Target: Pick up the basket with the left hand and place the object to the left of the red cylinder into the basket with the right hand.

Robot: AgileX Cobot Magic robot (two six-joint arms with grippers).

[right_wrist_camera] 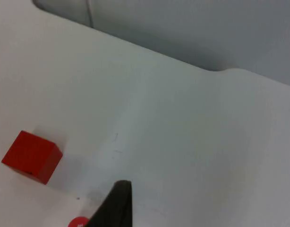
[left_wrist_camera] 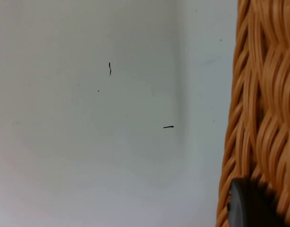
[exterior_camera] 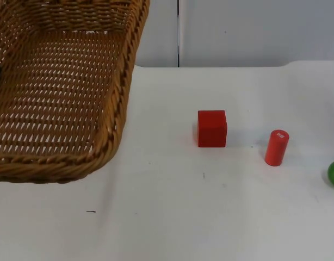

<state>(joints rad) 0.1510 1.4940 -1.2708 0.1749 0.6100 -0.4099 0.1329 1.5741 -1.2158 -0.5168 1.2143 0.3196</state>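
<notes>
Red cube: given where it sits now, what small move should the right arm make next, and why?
Probably lower the right claw toward the red cube. The basket appears lifted off the white table with the left claw at its rim, while the cube rests untouched on the table, left of the red cylinder.

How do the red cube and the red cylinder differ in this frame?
The red cube is a flat-faced block; the red cylinder is round and slimmer. The cube sits flat on the table, whereas the cylinder stands on end, leaning slightly in the top view. The cylinder carries a small white mark on its upper end; the cube's faces are plain. Both are red and lie apart on the white table.
</notes>
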